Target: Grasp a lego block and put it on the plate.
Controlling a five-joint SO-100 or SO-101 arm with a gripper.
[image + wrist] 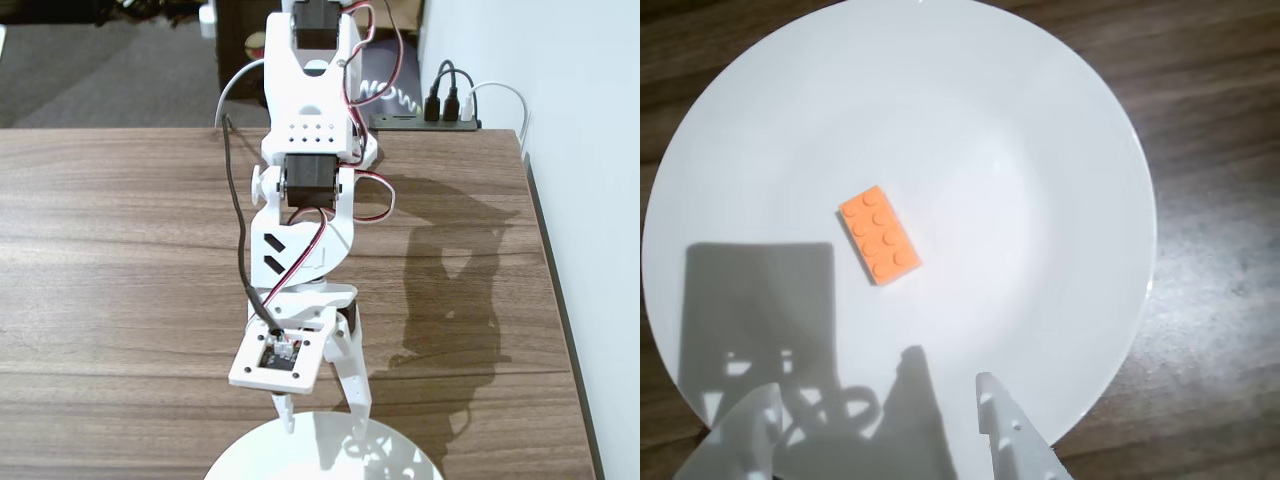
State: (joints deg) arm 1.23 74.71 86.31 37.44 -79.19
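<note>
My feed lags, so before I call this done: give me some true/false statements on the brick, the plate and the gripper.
1. The brick lies on the plate. True.
2. The gripper is shut on the brick. False: its fingers stand apart, clear of the brick and holding nothing.
3. The brick lies studs up. True, as the wrist view shows.
4. The brick hangs over the plate's rim. False: it sits well inside, near the middle.
5. The plate rests on a wooden table. True.
6. Several bricks are on the plate. False: only one orange brick shows.
</note>
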